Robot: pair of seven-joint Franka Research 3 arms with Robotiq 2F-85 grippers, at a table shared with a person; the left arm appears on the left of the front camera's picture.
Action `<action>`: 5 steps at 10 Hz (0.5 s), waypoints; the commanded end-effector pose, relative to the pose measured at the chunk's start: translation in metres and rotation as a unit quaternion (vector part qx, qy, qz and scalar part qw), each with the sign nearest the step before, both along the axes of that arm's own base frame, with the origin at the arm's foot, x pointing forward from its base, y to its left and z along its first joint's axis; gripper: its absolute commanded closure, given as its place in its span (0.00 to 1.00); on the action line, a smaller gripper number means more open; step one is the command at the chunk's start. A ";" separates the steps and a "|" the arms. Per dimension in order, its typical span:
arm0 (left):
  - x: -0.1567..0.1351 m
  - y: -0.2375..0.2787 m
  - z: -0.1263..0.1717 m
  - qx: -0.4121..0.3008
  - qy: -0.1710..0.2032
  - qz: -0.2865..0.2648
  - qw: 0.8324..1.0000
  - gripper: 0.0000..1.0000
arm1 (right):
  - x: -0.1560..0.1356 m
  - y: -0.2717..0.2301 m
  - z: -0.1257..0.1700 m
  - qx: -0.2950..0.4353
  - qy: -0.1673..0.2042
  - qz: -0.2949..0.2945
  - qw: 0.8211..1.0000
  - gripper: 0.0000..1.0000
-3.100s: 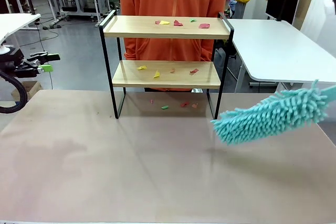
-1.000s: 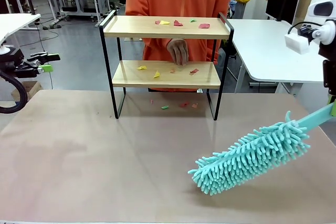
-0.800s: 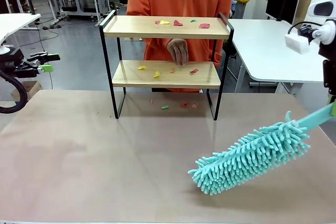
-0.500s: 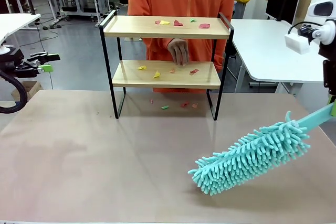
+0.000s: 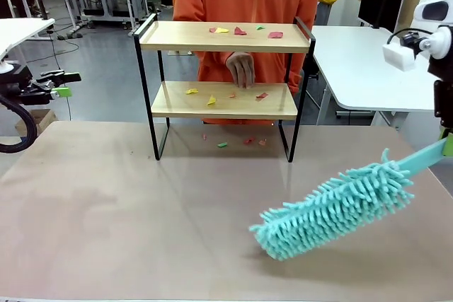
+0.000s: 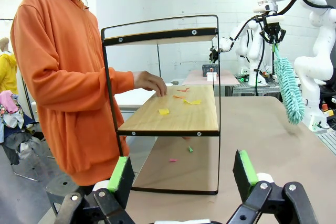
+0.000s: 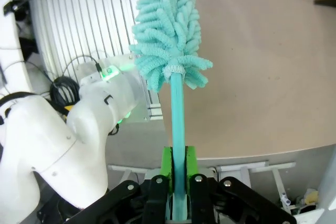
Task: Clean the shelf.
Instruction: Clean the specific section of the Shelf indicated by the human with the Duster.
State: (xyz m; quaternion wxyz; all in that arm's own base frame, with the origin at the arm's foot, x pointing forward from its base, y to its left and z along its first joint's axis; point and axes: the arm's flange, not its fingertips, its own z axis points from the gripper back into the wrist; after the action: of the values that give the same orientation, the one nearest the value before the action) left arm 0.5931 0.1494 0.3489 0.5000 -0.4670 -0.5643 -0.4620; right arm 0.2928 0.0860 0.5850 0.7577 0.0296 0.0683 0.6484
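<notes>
Shelf stands at the worktop's far edge, coloured scraps on both boards | person's hand at lower board | teal duster slants low over worktop, right of shelf | right tool clamped on duster handle | left tool jaws wide apart, empty, off to the left
</notes>
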 end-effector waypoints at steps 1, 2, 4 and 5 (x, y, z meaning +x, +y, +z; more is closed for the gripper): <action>-0.001 0.000 0.003 0.002 -0.002 -0.002 1.000 0.00 | 0.000 0.026 0.021 0.088 -0.039 -0.080 0.992 0.87; -0.001 0.000 0.003 0.002 -0.002 -0.002 1.000 0.00 | -0.003 0.043 0.031 0.103 -0.054 -0.122 0.986 0.87; -0.001 0.000 0.003 0.002 -0.002 -0.002 1.000 0.00 | -0.013 0.082 0.044 0.126 -0.085 -0.151 0.977 0.87; -0.001 0.000 0.003 0.002 -0.002 -0.002 1.000 0.00 | -0.019 0.107 0.050 0.148 -0.085 -0.207 0.963 0.87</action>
State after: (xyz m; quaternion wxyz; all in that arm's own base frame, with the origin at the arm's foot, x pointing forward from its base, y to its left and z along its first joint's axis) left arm 0.5931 0.1494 0.3488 0.5000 -0.4670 -0.5642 -0.4620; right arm 0.2776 0.1754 0.6373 0.8435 0.0983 -0.0773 0.5223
